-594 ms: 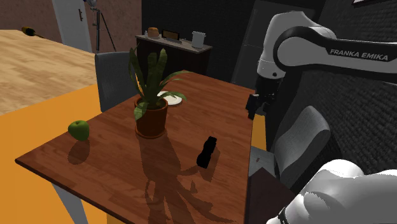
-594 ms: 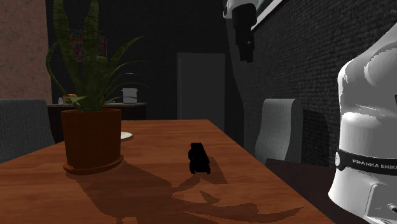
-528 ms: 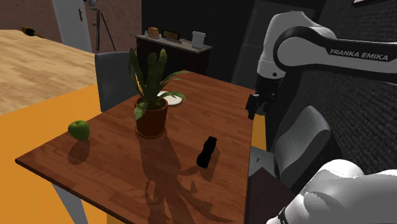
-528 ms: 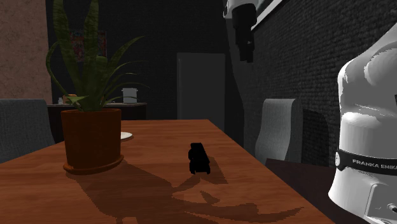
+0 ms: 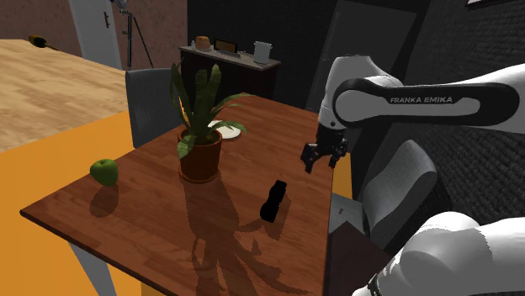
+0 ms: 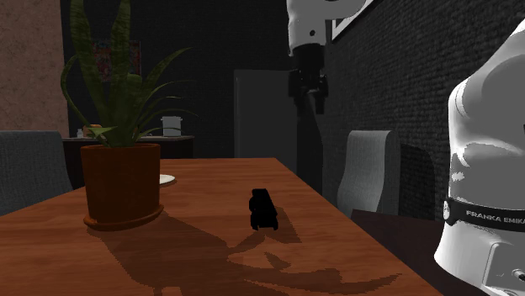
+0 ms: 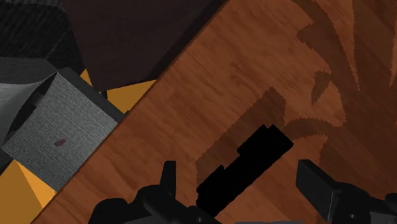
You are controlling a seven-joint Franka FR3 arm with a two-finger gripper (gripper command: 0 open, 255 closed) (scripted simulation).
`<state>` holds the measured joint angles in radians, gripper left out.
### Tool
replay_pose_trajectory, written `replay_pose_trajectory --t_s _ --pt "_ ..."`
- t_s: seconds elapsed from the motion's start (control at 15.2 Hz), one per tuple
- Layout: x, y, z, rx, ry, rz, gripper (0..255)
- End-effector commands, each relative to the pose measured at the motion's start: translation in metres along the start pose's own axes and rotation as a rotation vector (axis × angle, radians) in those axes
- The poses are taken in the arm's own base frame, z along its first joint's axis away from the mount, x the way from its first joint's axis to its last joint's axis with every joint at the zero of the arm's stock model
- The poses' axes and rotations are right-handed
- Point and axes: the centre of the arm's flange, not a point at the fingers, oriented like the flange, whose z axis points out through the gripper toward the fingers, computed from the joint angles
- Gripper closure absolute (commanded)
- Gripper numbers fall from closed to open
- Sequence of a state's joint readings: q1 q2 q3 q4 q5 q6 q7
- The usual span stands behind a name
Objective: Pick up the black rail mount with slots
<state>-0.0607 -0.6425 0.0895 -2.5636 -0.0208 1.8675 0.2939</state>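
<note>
**Black rail mount: lying on the bench, under the open hand**

Item: black rail mount (image 5: 272,201), a small elongated block lying flat on the brown wooden bench (image 5: 151,210), near its edge on the arm's side.

Position to hand: in the shoulder view the mount lies at about 7 o'clock from the hand (image 5: 322,161), well apart from it. In the second exterior view the mount (image 6: 262,208) lies below the hand (image 6: 308,105), near 7 o'clock. In the wrist view the mount (image 7: 245,168) appears between the fingers (image 7: 167,184), lying slantwise to them and touched by neither.

Hand state: fingers stand apart, nothing held, hand in the air above the bench.

Neighbours: potted plant (image 5: 200,143) at 10 o'clock from the mount; green apple (image 5: 104,171) at 9 o'clock, well apart.

Change since half a second ago: the hand has come lower and toward 8 o'clock, nearer the mount. The mount, plant and apple lie as before.
</note>
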Motion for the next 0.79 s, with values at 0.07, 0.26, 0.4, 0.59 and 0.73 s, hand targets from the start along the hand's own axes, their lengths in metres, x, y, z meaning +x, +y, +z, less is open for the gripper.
replay_pose_trajectory --t_s 0.07,0.26,0.4,0.59,0.73 --pt "0.012 -0.014 0.033 0.021 0.008 0.107 0" --pt "0.028 -0.024 0.066 0.041 0.015 0.209 0" --pt "0.039 -0.030 0.089 0.054 0.019 0.277 0" --pt "0.056 -0.039 0.121 0.073 0.025 0.379 0" --pt "0.069 -0.044 0.143 0.086 0.029 0.447 0"
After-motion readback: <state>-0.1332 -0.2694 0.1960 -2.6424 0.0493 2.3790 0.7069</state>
